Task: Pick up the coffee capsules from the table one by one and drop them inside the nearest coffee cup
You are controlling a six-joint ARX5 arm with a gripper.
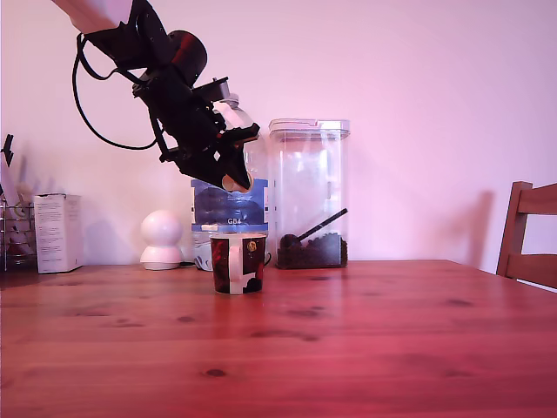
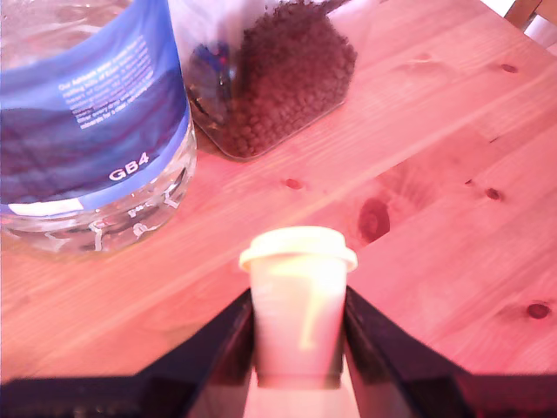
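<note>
My gripper (image 1: pixel 233 181) hangs in the air above the coffee cup (image 1: pixel 238 262), shut on a pale tan coffee capsule (image 1: pixel 233 183). In the wrist view the capsule (image 2: pixel 298 305) sits squeezed between the two black fingers (image 2: pixel 224 348), its wide rim pointing away from the camera. The cup is small, patterned dark brown, white and red, and stands on the reddish-brown wooden table (image 1: pixel 348 340) below the gripper and slightly toward the exterior view's right. The wrist view does not show the cup.
Behind the cup stand a large water bottle with a blue label (image 2: pixel 87 131) and a clear canister of dark beans (image 1: pixel 309 196). A white round-headed object (image 1: pixel 162 239) and a white box (image 1: pixel 59 232) sit at the exterior view's left, a wooden chair (image 1: pixel 529 235) at its right.
</note>
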